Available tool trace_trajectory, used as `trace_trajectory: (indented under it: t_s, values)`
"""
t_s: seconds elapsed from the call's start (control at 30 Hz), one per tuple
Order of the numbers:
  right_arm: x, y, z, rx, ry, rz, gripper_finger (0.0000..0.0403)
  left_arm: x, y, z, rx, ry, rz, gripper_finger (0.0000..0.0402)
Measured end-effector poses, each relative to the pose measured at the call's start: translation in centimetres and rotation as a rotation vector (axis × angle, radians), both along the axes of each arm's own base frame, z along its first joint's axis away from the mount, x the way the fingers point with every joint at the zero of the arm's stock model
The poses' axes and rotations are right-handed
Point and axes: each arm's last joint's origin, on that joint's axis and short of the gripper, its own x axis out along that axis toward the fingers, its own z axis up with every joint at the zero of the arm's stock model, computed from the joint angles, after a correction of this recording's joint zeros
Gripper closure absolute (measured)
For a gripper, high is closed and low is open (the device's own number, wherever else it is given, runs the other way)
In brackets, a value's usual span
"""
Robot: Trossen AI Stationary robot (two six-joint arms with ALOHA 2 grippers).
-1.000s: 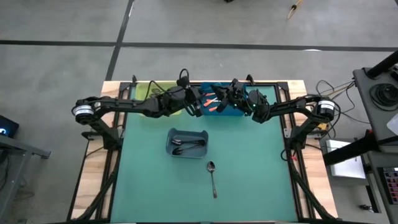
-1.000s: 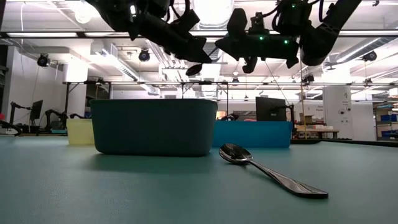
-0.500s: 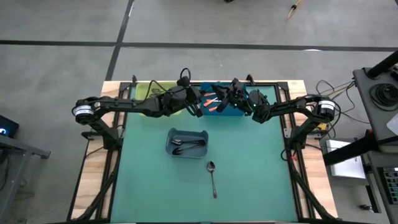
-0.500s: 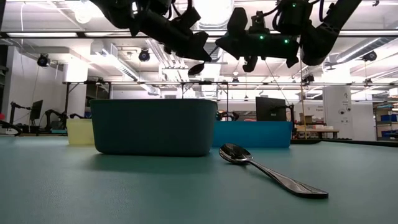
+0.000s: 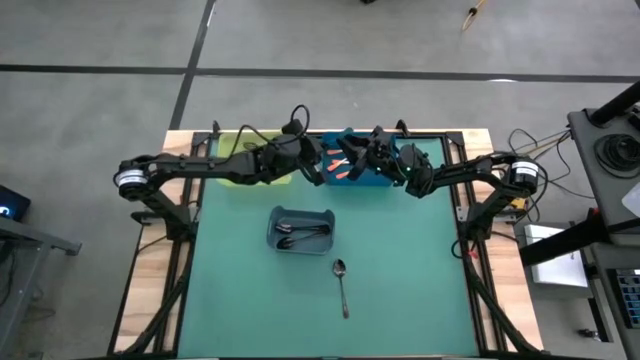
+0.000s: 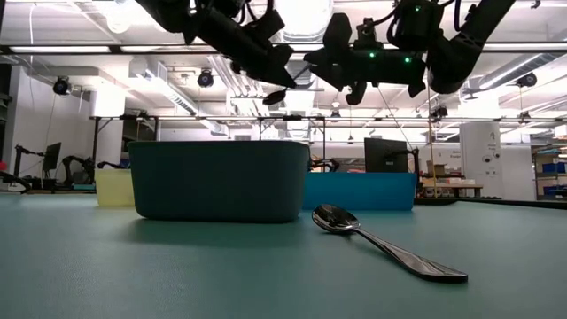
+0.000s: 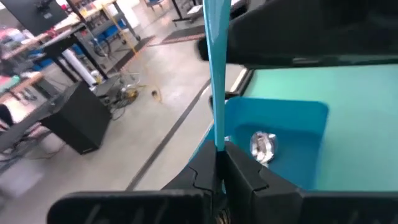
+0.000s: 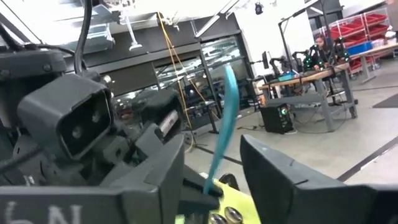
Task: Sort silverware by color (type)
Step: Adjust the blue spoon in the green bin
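Above the counter (image 5: 400, 260), left jaws pinched the blue spoon (image 7: 216, 74); right jaws spread; a weak pinch might drop it.

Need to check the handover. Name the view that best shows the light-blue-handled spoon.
Left wrist view: the left gripper is shut on the light-blue-handled spoon, its handle running clear. Right wrist view shows the handle between the open right gripper. Low view shows only its bowl; high view hides most of it.
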Motion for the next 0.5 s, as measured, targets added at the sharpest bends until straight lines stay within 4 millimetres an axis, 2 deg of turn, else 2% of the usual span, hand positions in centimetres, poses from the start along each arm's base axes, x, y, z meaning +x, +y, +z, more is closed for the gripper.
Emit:
trace_trajectory:
  t_s: [0.13, 0.27, 0.37, 0.5]
  values:
    - [-0.2, -0.6, -0.1, -0.002, 0.029, -0.025, 0.0235, -1.4, 0.8, 0.9, 0.004, 0.099, 0.03, 0.0401]
    - [-0.6, -1.5, -0.4, 0.032, 0.067, -0.049, 0.0226, -3.7, 2.3, 1.9, -0.036, 0.36, 0.054, 0.0401]
    - [-0.8, -2.2, -0.7, 0.048, 0.094, -0.07, 0.0226, -6.1, 4.0, 3.1, -0.12, 0.583, 0.049, 0.0401]
    - [-1.0, -2.7, -0.9, 0.048, 0.118, -0.091, 0.0231, -9.6, 6.3, 2.9, -0.307, 0.79, -0.05, 0.0401]
